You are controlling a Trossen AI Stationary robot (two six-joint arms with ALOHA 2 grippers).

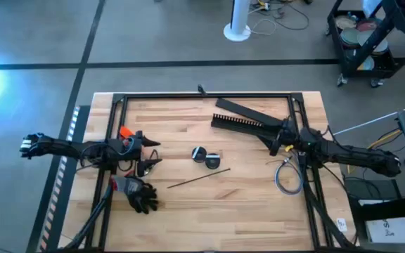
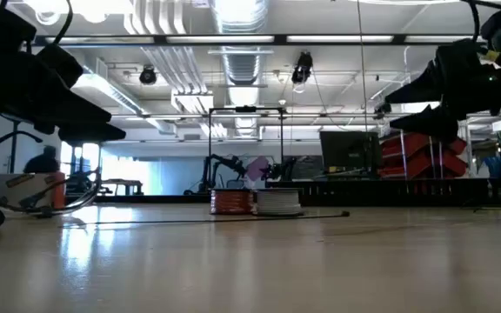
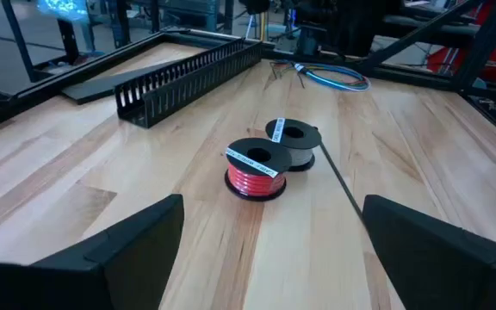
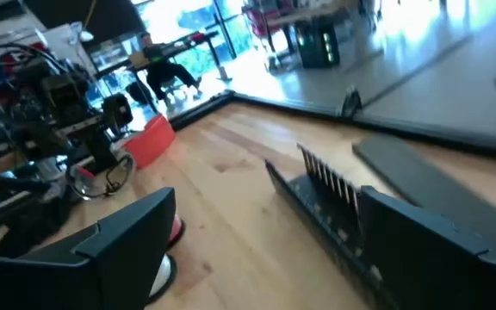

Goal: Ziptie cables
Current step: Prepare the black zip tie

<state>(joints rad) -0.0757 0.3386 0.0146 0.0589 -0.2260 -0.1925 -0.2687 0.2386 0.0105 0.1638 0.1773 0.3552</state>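
Grey cables [image 1: 289, 177] beside right arm | ziptie [image 1: 199, 178] faint

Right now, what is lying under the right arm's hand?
The comb-toothed duct lies partly beneath the open right hand, resting on the table. The duct's end under the hand is covered.

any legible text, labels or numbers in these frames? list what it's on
None can be read.
Red wire spool: white label strip on top, print too small.
Grey wire spool: white label strip, print too small.
White sheet beside the table: dark marks, blurred.
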